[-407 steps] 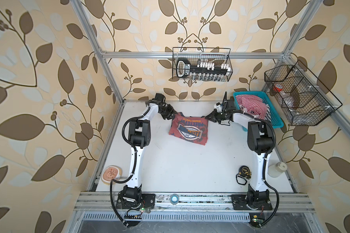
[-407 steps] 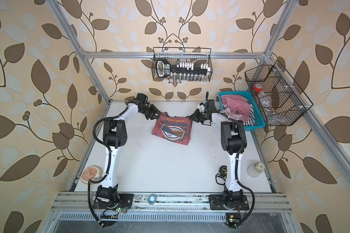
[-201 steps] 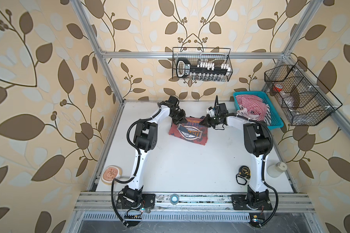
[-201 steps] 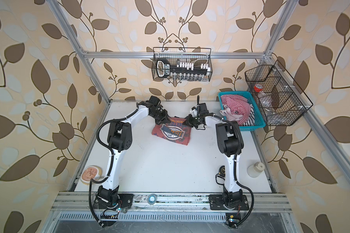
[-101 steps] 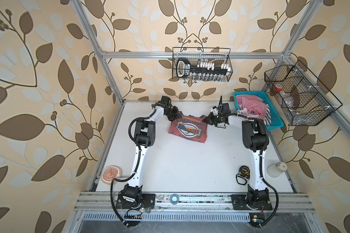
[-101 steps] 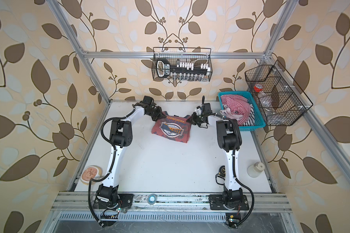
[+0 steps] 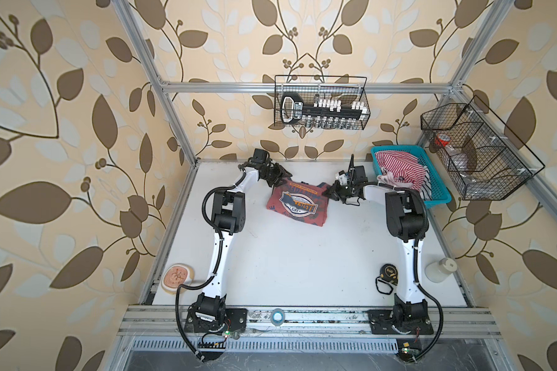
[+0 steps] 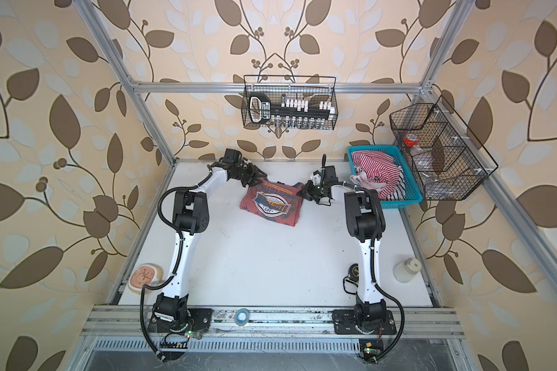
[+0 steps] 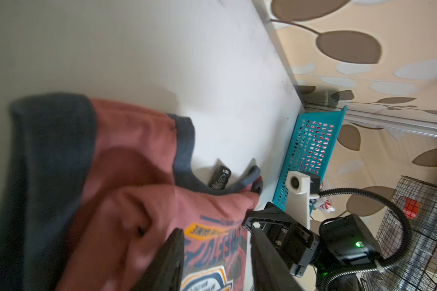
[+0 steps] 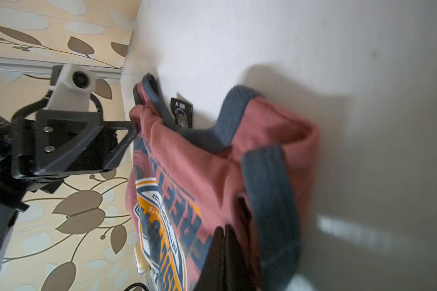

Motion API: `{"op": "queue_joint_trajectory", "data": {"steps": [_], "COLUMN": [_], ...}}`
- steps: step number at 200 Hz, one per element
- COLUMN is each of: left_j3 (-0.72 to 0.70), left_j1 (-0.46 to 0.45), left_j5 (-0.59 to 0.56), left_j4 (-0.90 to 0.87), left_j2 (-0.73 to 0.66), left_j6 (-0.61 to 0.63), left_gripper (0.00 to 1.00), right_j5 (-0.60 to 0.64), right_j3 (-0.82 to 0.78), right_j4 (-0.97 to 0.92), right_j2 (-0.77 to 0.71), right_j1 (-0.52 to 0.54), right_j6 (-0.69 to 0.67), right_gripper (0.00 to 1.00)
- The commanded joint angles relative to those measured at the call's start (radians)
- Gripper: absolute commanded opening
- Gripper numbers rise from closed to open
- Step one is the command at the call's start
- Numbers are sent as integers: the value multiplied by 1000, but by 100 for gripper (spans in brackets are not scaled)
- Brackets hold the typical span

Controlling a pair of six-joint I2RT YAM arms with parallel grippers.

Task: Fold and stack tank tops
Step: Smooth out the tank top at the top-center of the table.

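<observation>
Your left claw point(image 9: 216, 234) stands apart over the red tank top point(image 7: 298, 204) (folded on the counter point(image 7: 303, 263)); your right claw point(image 10: 223, 230) pinches its edge.

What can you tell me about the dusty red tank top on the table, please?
The dusty red tank top lies folded on the white table near its far edge. It looks like soft knit cloth with dark blue-grey trim, a black neck label and a navy, white and orange chest graphic facing up. The right gripper is shut on one far corner; the left gripper, jaws apart, sits at the other.
</observation>
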Motion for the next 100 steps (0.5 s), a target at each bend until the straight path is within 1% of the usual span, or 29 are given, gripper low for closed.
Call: {"op": "queue_joint_trajectory", "data": {"steps": [1,9,19,35,52,66,81,87,100], "left_j3": [-18,-35,-70,-116,-137,-156,-183,-229,-274], "left_j1": [27,33,40,51,57,61,64,63,64], "left_j5": [-80,-118,-158,-221,-272,-277,-251,-244,-236], "left_j4": [-153,-206,-251,-307,-364,-373,-346,-325,-272], "left_j2": [-210,-233,-256,-273,-258,-237,-226,-228,-235], "left_j6": [195,241,285,347,402,419,417,413,403], "left_gripper": [56,61,64,66,68,69,71,72,75], "right_j5": [18,24,28,31,35,36,46,48,55], "right_j3": [-79,-114,-154,-215,-265,-293,-298,-325,-340], "right_j4": [25,26,26,23,3,-23,-60,-75,-102], "right_j2": [-131,-168,-214,-281,-343,-385,-421,-433,-453], "right_j1": [-3,-2,-2,-1,-1,-2,-2,-3,-4], "right_j6": [-25,-35,-47,-65,-93,-118,-150,-163,-184], "right_gripper": [5,8,12,17,21,24,26,27,28]}}
